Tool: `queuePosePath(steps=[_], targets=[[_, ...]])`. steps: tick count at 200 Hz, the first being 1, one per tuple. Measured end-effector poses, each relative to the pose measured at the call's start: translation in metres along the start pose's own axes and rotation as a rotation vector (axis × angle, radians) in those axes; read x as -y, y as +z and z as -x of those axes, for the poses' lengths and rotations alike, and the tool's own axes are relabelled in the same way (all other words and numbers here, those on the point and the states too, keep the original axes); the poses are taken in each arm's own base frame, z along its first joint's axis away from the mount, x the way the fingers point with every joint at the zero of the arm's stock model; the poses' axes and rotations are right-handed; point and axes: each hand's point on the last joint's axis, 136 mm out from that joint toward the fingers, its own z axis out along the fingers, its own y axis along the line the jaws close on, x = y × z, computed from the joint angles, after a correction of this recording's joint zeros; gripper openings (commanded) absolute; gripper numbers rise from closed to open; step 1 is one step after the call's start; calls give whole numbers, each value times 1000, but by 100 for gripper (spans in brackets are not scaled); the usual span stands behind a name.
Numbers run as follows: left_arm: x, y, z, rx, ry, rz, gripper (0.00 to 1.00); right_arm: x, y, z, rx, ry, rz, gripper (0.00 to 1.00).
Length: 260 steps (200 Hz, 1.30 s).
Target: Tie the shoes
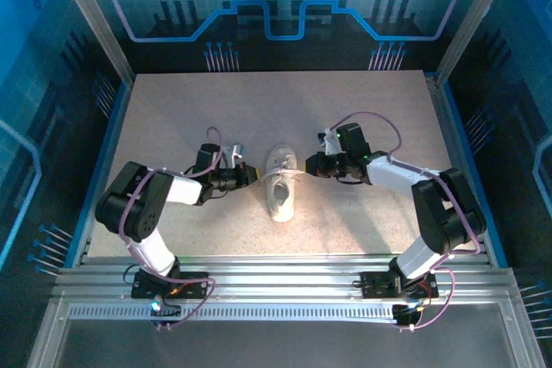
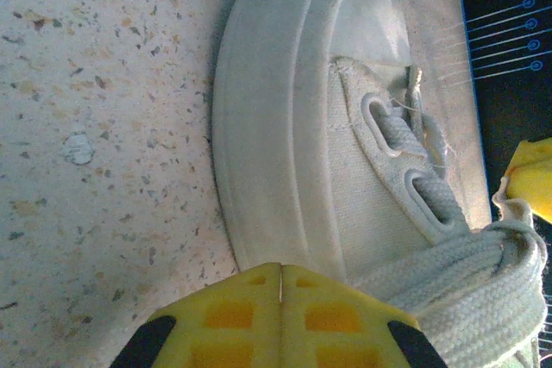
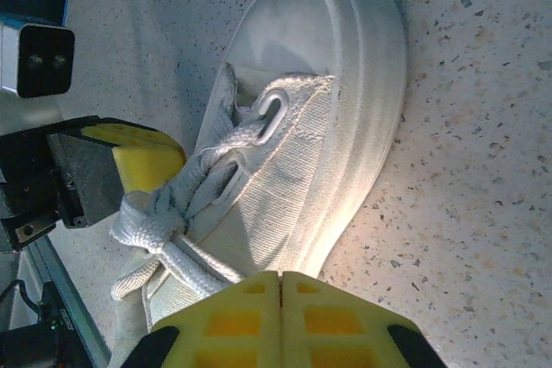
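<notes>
Sneaker point(image 1: 281, 187) sits on the desk point(image 1: 172, 109) between our arms; we hold left tool point(image 2: 280, 275) and right tool point(image 3: 280, 280) clamped on laces point(image 3: 164, 221), seemingly to tighten the knot.

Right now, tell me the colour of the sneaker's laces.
White laces, clearest in the right wrist view.

sneaker point(image 1: 281, 185): 1; tools: 2 (left tool point(image 1: 249, 175), right tool point(image 1: 312, 165)); table point(image 1: 172, 109): 1
</notes>
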Motion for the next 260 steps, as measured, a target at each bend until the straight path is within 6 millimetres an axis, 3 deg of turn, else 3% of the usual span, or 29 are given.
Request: queuePosePath(steps=[151, 156, 166, 176, 188, 204, 231, 243, 247, 260], targets=[[-9, -5, -5, 1, 6, 18, 0, 23, 1, -1, -33, 21, -38, 0], [-9, -6, -4, 4, 7, 18, 0, 23, 1, 0, -33, 21, -38, 4], [-8, -7, -4, 7, 10, 16, 25, 21, 2, 4, -29, 18, -34, 18], [-6, -10, -3, 14, 15, 17, 42, 19, 1, 8, -22, 15, -30, 35], [-6, -15, 1, 30, 29, 35, 51, 17, -2, 16, -6, 13, -28, 45], [-4, -24, 7, 53, 44, 59, 58, 15, -8, 29, 17, 15, -24, 51], [10, -50, 23, 107, 118, 96, 60, 9, -31, 49, 80, 19, -8, 52], [13, -55, 28, 121, 146, 108, 59, 7, -45, 56, 113, 20, -7, 46], [24, -64, 39, 153, 184, 107, 59, 6, -49, 59, 126, 20, -6, 44], [32, -70, 44, 154, 238, 114, 58, 0, -60, 62, 157, 16, 3, 33]])
